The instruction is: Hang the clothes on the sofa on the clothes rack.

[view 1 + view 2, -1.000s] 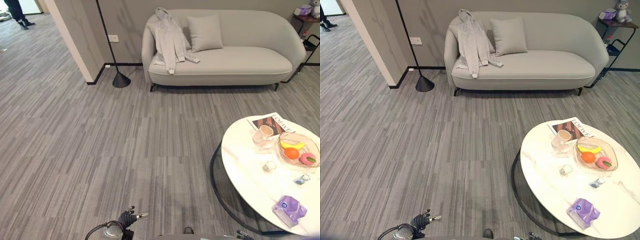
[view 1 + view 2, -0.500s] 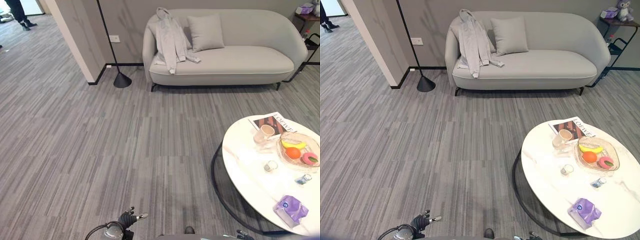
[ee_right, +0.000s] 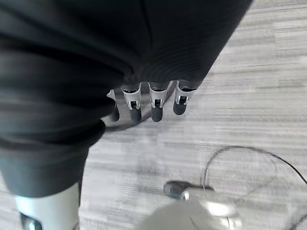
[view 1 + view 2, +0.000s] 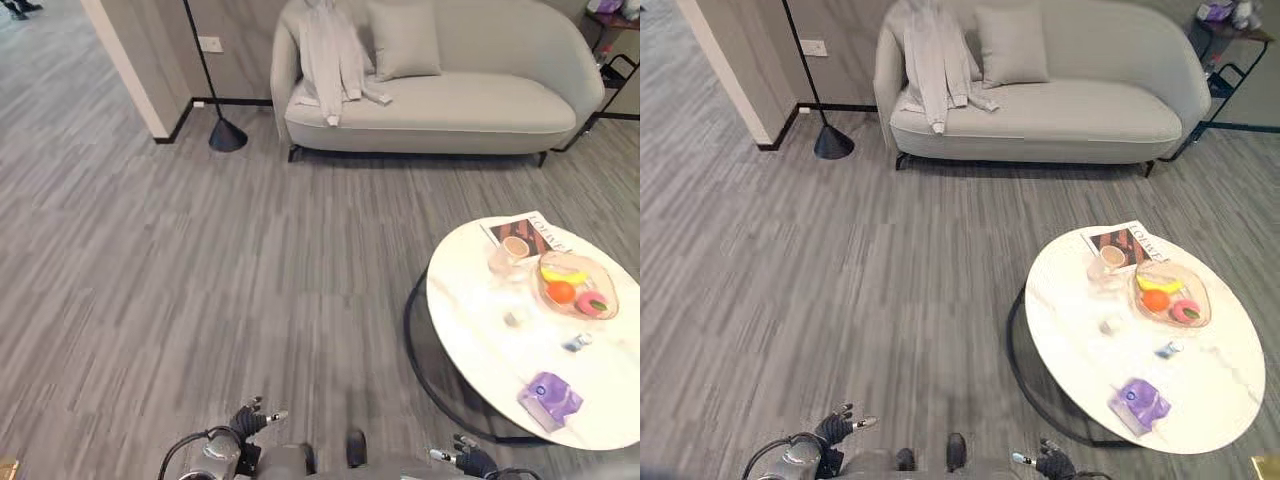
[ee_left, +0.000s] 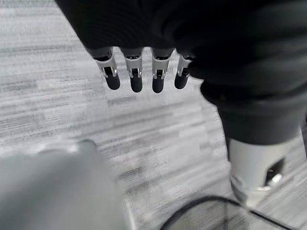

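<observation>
A light grey jacket (image 4: 331,55) hangs over the back and seat at the left end of the pale sofa (image 4: 470,110), beside a grey cushion (image 4: 403,38). Both hands are low at the near edge, far from the sofa. My left hand (image 4: 250,419) shows at the lower left with relaxed fingers (image 5: 135,79) over bare floor, holding nothing. At the lower right my right hand (image 4: 468,460) hangs the same way, its fingers (image 3: 154,106) straight and empty.
A round white table (image 4: 480,345) stands at the right with a magazine (image 4: 524,233), a cup (image 4: 514,248), a fruit bowl (image 4: 576,287) and a purple packet (image 4: 549,397). A floor lamp base (image 4: 227,135) sits left of the sofa, by a wall corner (image 4: 135,75). Grey striped floor lies between.
The camera has tilted down and moved, so the sofa sits higher in the picture and both hands show at the near edge. Jacket and table things have not moved.
</observation>
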